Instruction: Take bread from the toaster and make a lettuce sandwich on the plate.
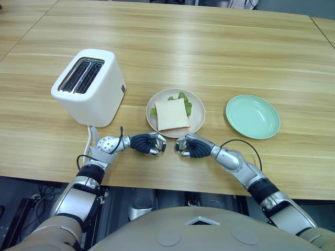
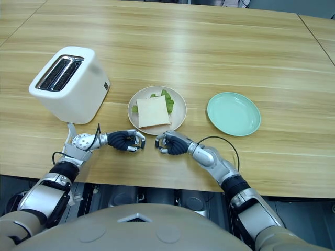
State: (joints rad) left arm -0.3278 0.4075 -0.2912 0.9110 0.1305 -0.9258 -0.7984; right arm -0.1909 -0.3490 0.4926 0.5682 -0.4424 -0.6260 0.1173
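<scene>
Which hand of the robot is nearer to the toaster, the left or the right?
Left. The left hand is in front of the toaster, toward its right; the right hand is farther right, before the sandwich plate.

The white, boxy toaster [image 1: 89,86] stands upright on the left, turned at a slant, with two long dark slots in its top. To its right, well apart from it, lies the round beige plate [image 1: 197,123]. A square slice of bread [image 1: 171,115] rests flat on the plate, and green lettuce [image 1: 183,99] pokes out from under the slice's far and left edges.
</scene>
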